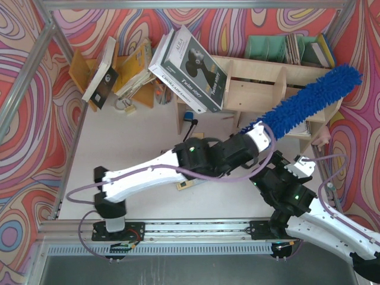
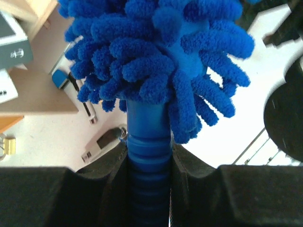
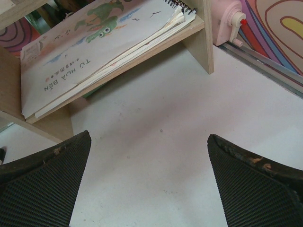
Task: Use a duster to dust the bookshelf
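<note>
The bright-blue fluffy duster (image 1: 312,101) slants up to the right across the front of the pale plywood bookshelf (image 1: 252,89), its tip over the shelf's right end. My left gripper (image 1: 259,132) is shut on the duster's ribbed blue handle (image 2: 149,156), with the fluffy head filling the left wrist view above the jaws. My right gripper (image 1: 304,166) is open and empty, low over the white table in front of the bookshelf's right end (image 3: 57,127). A spiral notebook (image 3: 99,52) lies on the lower shelf there.
Large leaning books (image 1: 190,68) rest on the bookshelf's left end. An orange-yellow book rack (image 1: 113,71) stands at the back left. A green file organizer (image 1: 285,48) stands behind the shelf. A pink sharpener (image 3: 229,21) sits by the right wall. Small items (image 2: 102,144) lie on the table.
</note>
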